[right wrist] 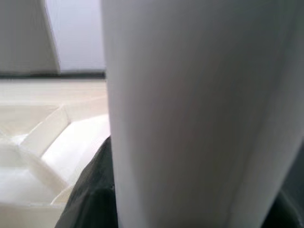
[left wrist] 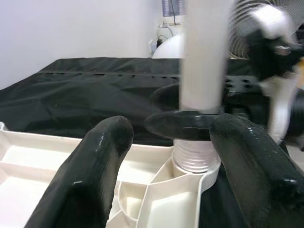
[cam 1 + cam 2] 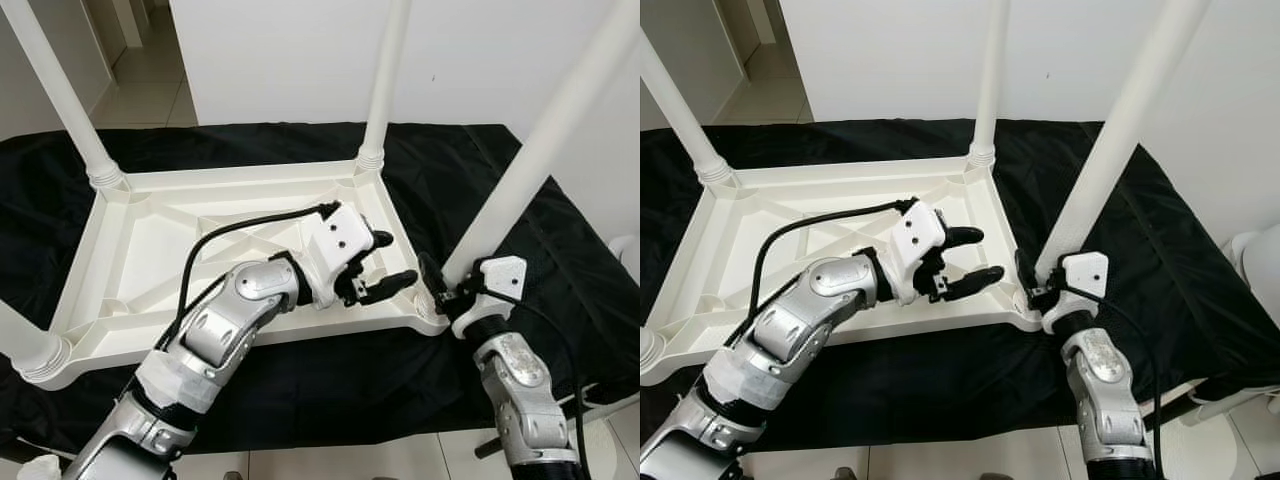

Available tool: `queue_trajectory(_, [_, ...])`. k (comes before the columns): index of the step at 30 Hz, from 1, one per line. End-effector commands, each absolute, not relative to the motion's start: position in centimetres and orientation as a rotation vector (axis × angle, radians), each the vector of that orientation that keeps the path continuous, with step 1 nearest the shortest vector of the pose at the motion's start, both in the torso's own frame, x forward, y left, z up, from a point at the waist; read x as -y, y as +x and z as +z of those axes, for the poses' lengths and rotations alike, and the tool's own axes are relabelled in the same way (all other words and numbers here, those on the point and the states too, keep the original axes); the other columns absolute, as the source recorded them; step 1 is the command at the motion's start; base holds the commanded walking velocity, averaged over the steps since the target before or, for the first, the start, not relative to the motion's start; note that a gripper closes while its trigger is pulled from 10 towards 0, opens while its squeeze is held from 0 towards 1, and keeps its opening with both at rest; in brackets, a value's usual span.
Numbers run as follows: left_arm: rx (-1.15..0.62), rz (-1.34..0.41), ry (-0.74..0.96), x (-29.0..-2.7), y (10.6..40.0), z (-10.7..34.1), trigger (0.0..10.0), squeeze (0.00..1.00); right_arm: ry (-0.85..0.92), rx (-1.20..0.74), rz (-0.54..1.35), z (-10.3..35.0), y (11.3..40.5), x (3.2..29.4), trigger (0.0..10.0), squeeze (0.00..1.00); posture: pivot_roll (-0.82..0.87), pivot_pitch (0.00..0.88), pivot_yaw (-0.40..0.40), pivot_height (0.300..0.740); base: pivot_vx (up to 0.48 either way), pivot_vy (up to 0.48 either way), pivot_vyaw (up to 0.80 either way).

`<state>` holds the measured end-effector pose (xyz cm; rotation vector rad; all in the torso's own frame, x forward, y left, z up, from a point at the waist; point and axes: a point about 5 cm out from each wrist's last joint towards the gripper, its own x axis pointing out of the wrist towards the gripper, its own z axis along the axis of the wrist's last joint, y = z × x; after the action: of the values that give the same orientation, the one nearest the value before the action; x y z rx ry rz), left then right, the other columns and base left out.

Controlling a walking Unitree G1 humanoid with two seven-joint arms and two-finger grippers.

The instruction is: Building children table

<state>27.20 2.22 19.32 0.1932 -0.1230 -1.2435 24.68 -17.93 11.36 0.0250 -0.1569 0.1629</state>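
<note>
Smooth white plastic tabletop (image 3: 120, 300) and leg (image 3: 530, 160); matt black cloth (image 3: 300, 380)

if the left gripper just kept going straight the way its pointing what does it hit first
Most likely the right gripper's finger, which lies across the front of the near-right table leg. The left gripper is open and its wrist view looks straight at it. The right gripper is already there; depth is unclear.

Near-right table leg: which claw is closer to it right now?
Right. The right claw is closed around the leg near its base; the left claw hovers open beside it over the tabletop.
</note>
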Motion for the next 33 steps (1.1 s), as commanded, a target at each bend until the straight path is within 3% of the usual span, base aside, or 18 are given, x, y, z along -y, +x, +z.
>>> queue_trajectory(1, [0.130, -1.276, 0.205, -2.3, 27.2, 19.8, 10.0, 0.00, 0.064, -0.013, 0.147, 7.1, 23.0, 17.5, 10.0, 0.00, -0.02, 0.021, 0.043, 0.740, 0.000, 0.000, 0.00])
queue_trajectory(12, [0.129, -1.282, 0.205, -2.2, 27.3, 19.9, 10.0, 0.00, -0.115, -0.062, 0.167, 7.0, 23.3, 17.5, 10.0, 0.00, -0.03, 0.020, 0.053, 0.740, 0.000, 0.000, 0.00])
queue_trajectory(22, [0.143, -1.275, 0.201, -2.2, 27.5, 20.2, 10.0, 0.00, -0.371, -0.052, 0.368, 8.5, 24.1, 17.9, 10.0, 0.00, -0.02, 0.014, 0.044, 0.740, 0.000, 0.000, 0.00])
queue_trajectory(26, [0.146, -1.271, 0.201, -2.3, 27.6, 20.3, 10.0, 0.00, -0.348, -0.050, 0.362, 8.5, 24.0, 18.0, 10.0, 0.00, -0.02, 0.013, 0.042, 0.740, 0.000, 0.000, 0.00])
queue_trajectory(30, [0.153, -1.265, 0.199, -2.3, 27.7, 20.5, 10.0, 0.00, -0.124, -0.066, 0.251, 8.7, 24.2, 18.8, 10.0, 0.00, -0.02, 0.010, 0.041, 0.740, 0.000, 0.000, 0.00])
queue_trajectory(33, [0.154, -1.265, 0.199, -2.3, 27.7, 20.5, 10.0, 0.00, -0.068, -0.069, 0.218, 8.8, 24.4, 19.0, 10.0, 0.00, -0.02, 0.010, 0.041, 0.740, 0.000, 0.000, 0.00])
